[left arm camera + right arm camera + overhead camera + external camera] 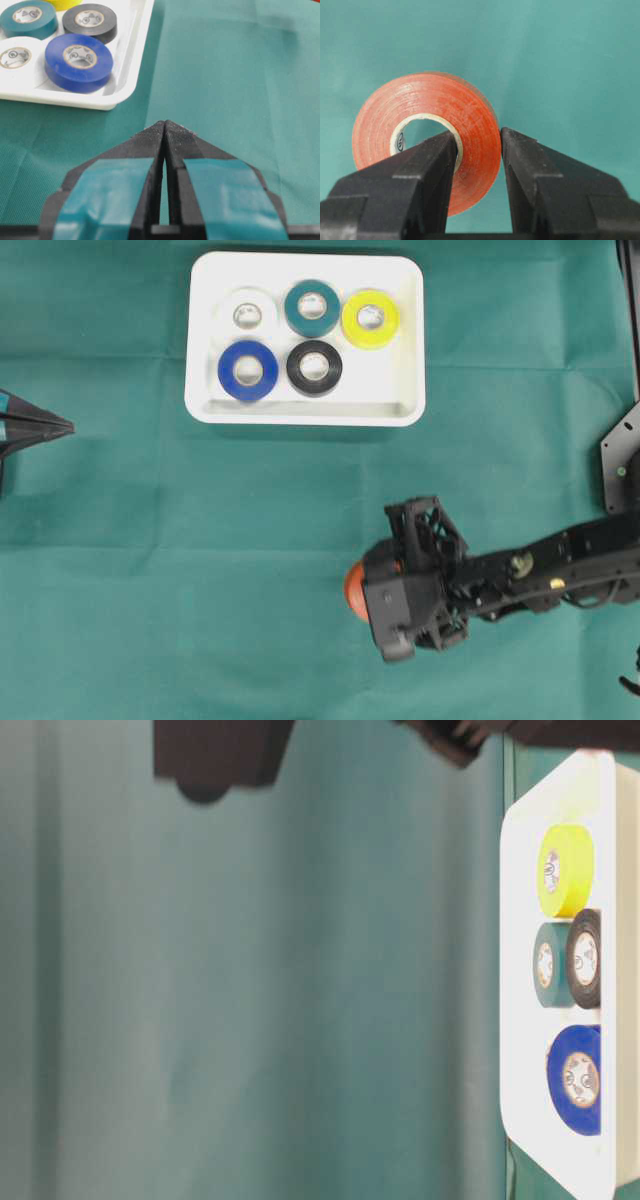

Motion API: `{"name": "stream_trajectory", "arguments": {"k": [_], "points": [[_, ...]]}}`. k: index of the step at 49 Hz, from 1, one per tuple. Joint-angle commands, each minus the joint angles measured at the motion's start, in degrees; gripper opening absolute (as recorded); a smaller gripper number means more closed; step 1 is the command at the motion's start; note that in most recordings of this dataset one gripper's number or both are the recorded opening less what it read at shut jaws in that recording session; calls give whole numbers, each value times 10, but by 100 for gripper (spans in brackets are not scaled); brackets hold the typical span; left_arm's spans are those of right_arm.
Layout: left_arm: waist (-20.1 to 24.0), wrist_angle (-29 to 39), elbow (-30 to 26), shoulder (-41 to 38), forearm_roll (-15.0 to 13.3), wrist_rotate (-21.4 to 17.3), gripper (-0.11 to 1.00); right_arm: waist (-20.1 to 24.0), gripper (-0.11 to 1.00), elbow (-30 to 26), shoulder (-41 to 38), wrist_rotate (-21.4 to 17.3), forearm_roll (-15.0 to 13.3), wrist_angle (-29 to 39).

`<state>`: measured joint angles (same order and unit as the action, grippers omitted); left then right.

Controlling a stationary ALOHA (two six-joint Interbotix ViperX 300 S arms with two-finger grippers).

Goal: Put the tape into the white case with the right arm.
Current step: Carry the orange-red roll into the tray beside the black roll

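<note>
Five rolls of tape sit in the white case (306, 410) from overhead: white (247, 313), teal (312, 308) and yellow (370, 319) along the far row, blue (248, 370) and black (314, 368) in the near row, with the spot beside the black roll bare. The case is a smooth, shallow plastic tray with rounded corners, resting on the green cloth of the table (150, 570). Well apart from it, toward the near right, the right arm (560, 570) reaches in, and only a sliver of an orange roll (352, 588) peeks out from under its lattice-framed right end effector (375, 590); the left end effector (62, 427) points in from the left edge. The table-level view, turned on its side, shows the yellow, teal, black and blue rolls standing proud of the case's raised rim, while the white roll cannot be made out against the plastic; a dark blurred part of the arm hangs at the top edge. The left wrist view shows what the overhead cannot: the left end effector's two teal-marked black fingers (145, 145) are pressed tip to tip with nothing between them, their tips finely ribbed, the case corner just ahead. The right wrist view reveals the orange roll whole, glossy, with a pale cardboard core, held in the air; one finger (427, 160) sits inside the core and the other (520, 155) against the outer face, pinching the roll's wall.
</note>
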<state>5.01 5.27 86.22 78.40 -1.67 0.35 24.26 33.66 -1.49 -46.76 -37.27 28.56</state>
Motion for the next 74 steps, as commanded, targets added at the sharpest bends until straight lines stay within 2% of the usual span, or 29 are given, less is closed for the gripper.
{"name": "stream_trajectory", "arguments": {"k": [1,15,49,59,74], "points": [[2,-4,-6,-4,0,0,0,-24,1,-15,23,-1,-2,-1],[2,-5,-6,-4,0,0,0,-113,1,-14,24,0,-2,-31],[2,-4,-6,-5,0,0,0,-323,1,4,34,4,-2,-31],[2,-4,-6,-4,0,0,0,-362,1,21,47,4,-2,-36],[2,-5,-6,-4,0,0,0,-378,1,40,48,0,-1,-55]]}}
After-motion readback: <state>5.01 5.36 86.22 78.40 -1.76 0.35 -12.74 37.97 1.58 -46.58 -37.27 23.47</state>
